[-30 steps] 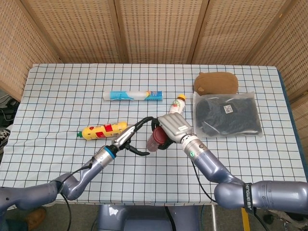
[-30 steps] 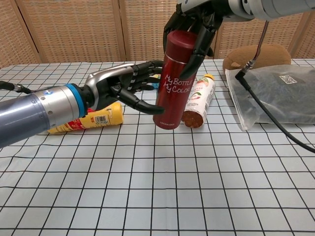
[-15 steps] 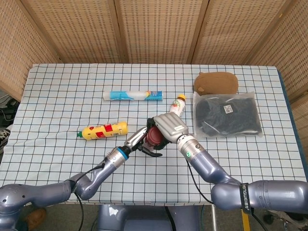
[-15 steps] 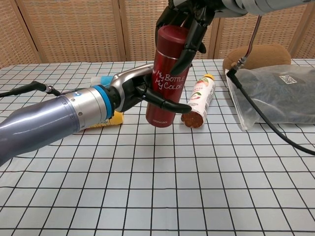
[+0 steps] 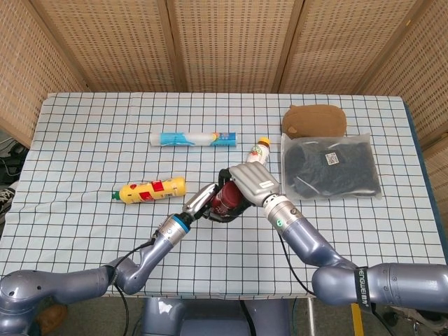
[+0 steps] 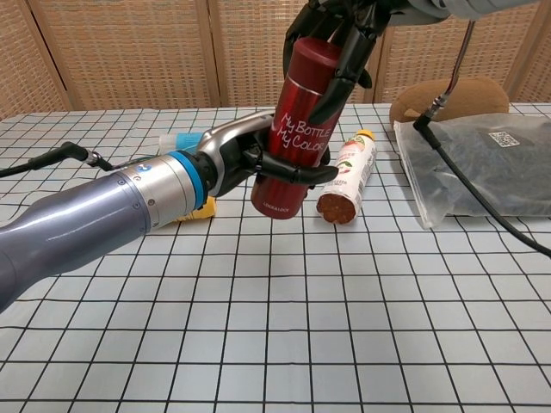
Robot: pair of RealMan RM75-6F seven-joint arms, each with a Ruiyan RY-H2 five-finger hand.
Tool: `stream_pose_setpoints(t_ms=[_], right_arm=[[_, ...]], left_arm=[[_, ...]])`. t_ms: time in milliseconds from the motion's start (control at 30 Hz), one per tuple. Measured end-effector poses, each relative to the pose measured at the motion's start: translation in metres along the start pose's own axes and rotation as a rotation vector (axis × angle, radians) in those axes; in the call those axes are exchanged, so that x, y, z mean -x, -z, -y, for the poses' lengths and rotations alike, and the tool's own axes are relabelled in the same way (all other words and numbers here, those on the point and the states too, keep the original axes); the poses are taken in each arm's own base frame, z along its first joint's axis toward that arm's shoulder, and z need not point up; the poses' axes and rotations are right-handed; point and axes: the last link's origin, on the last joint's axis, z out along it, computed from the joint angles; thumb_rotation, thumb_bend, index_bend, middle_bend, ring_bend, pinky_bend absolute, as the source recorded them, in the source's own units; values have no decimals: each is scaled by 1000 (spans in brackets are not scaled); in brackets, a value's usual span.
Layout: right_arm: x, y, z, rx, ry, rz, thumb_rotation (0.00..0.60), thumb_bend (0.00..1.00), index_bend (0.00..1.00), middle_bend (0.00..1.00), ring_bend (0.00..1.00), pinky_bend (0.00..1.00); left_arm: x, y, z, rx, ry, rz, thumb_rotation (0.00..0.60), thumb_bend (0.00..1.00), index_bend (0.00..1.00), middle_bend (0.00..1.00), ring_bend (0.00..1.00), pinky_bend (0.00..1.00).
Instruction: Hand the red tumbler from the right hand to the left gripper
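The red tumbler [image 6: 297,129] with white lettering hangs tilted above the table, its top leaning right. My right hand [image 6: 337,39] grips its upper end from above, fingers draped down the side. My left hand [image 6: 245,163] comes in from the left and wraps its fingers around the tumbler's lower half. In the head view the tumbler [image 5: 225,200] shows only as a dark red patch between the left hand [image 5: 204,205] and the right hand [image 5: 250,183]. Both hands hold it at once.
A small orange-capped bottle [image 6: 348,177] lies just right of the tumbler. A yellow bottle [image 5: 150,189] lies to the left, a blue-white tube [image 5: 192,138] further back. A brown pouch [image 5: 313,120] and a bagged black item [image 5: 330,166] sit at the right.
My left hand moved right and its fingers closed around the tumbler's lower half. The tumbler shifted a little and now tilts more, still held at the top by the right hand.
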Motion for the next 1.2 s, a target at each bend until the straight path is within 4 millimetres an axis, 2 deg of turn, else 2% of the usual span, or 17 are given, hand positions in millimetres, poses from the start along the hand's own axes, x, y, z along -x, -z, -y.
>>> stream_pose_setpoints(t_ms=[33, 67, 100, 167, 500, 667, 833, 967, 1067, 1200], right_arm=[[0, 1, 0, -1, -6, 6, 600, 298, 364, 356, 377, 430], [1, 1, 0, -3, -12, 14, 600, 141, 177, 187, 200, 238], [1, 2, 1, -7, -22, 25, 600, 30, 45, 60, 67, 89], [0, 4, 1, -15, -46, 36, 600, 0, 0, 0, 0, 0], [-21, 16, -1, -41, -36, -31, 600, 0, 0, 0, 0, 0], [-40, 31, -15, -12, 42, -120, 600, 0, 0, 0, 0, 0], [-57, 58, -51, 64, 148, -220, 600, 0, 0, 0, 0, 0], [-60, 79, -81, 116, 217, -295, 600, 0, 0, 0, 0, 0], [-55, 98, -115, 158, 270, -361, 600, 0, 0, 0, 0, 0], [-35, 119, -169, 207, 354, -407, 600, 0, 0, 0, 0, 0]], left_arm=[[0, 0, 0, 0, -3, 0, 600, 301, 830, 644, 557, 515], [0, 0, 0, 0, -5, 0, 600, 301, 832, 644, 557, 515], [0, 0, 0, 1, -8, -1, 600, 301, 833, 644, 557, 515], [1, 0, -1, 2, -9, -4, 600, 300, 835, 644, 557, 515], [1, 0, -3, 1, -3, -9, 600, 299, 845, 646, 557, 515], [-4, 3, -1, 1, 1, -15, 600, 300, 845, 646, 557, 515], [-10, 9, 3, -1, 9, -20, 600, 300, 845, 646, 557, 515], [-16, 15, 5, 7, 17, -22, 600, 300, 845, 646, 557, 515], [-21, 23, 6, 17, 37, -31, 600, 302, 845, 646, 557, 515], [-28, 35, 6, 34, 47, -34, 600, 303, 846, 646, 557, 515]])
